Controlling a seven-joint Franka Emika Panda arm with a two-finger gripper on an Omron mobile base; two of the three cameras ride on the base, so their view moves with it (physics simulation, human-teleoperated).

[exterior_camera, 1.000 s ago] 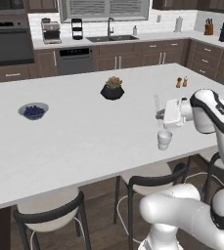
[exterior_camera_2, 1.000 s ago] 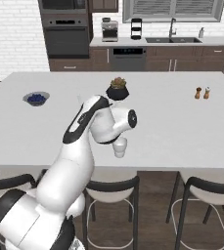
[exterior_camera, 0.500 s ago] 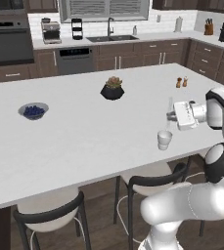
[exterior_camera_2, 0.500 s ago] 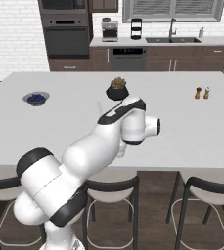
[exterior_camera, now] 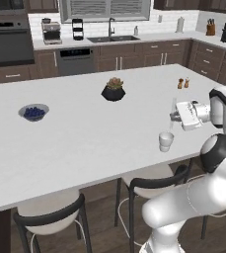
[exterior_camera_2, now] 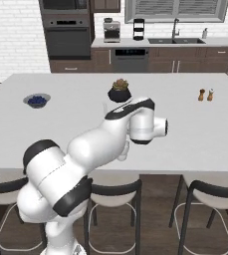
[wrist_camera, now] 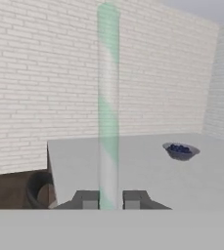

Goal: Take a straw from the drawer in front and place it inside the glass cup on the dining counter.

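Fingertips are clamped on the straw, which is seen rising upright between them at centre frame in the hand view. Gripper is held at right of the left base view, above and just right of the glass cup, apart from it. Step judged: carry to cup; insertion not yet done. Next, the straw's lower end must be lined over the cup mouth, lowered, released. Cup stands near the front edge of the dining counter; a bowl sits at far left.
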